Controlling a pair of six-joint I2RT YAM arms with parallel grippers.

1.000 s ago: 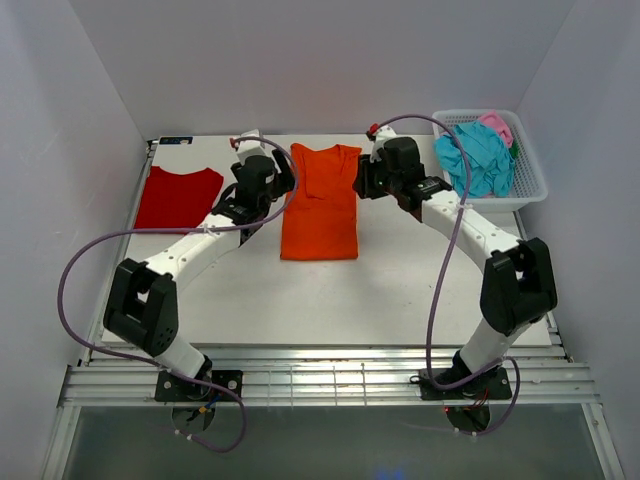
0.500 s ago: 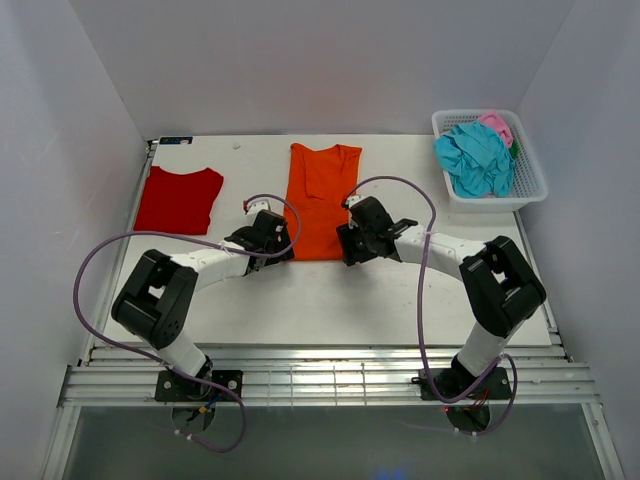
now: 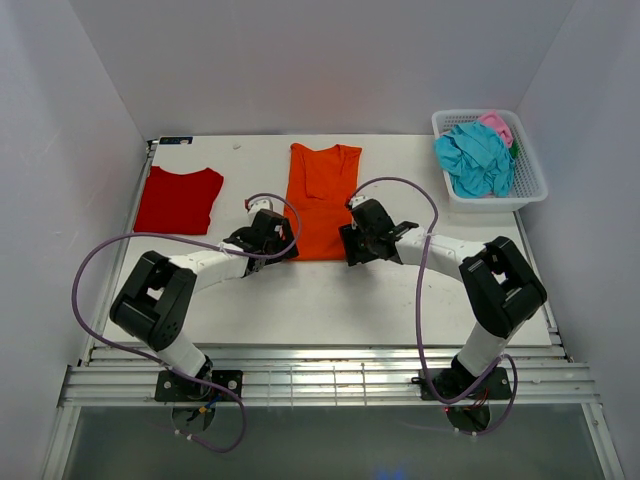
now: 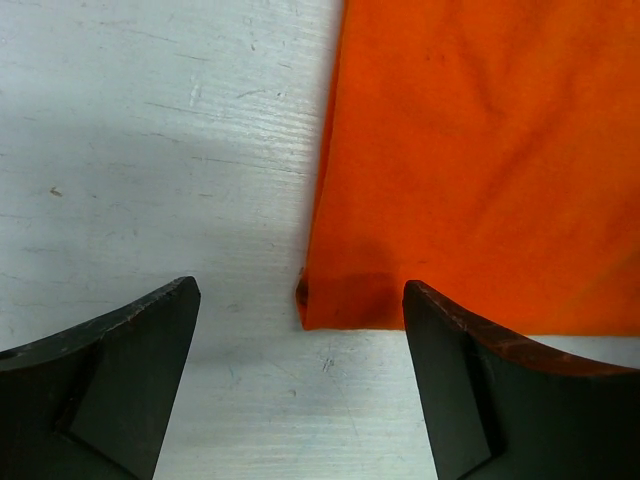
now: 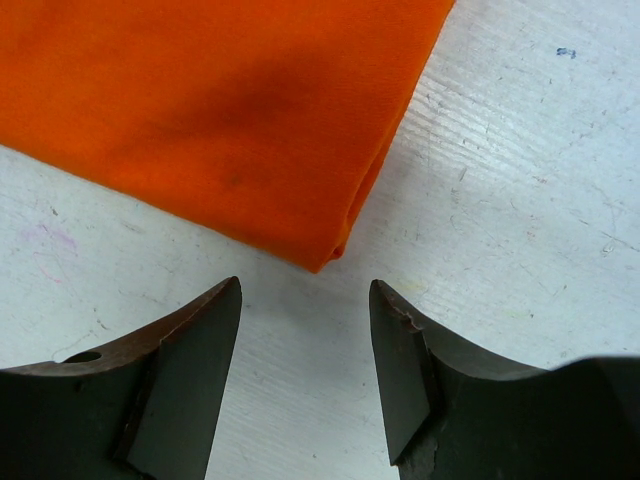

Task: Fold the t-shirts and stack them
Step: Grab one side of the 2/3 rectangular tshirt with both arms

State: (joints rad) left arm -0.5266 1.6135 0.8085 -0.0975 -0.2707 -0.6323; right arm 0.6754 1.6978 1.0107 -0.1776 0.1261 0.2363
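Both arms have come back from the collar end of the orange shirt (image 3: 322, 200) to its near hem, and they sit almost where they were half a second ago. The left gripper (image 4: 300, 300) is low over the table (image 3: 330, 300) at the hem's left corner. Its jaws are spread wide and hold nothing, and the corner lies flat in line with the gap between them. The right gripper (image 5: 305, 290) is at the hem's right corner, jaws also apart and empty, with the folded corner just beyond its fingertips. The orange shirt lies flat in the middle of the table, collar toward the far edge. A red shirt (image 3: 178, 198) lies folded at far left. Teal (image 3: 478, 158) and pink (image 3: 497, 125) shirts are bunched in the basket (image 3: 530, 185) at far right.
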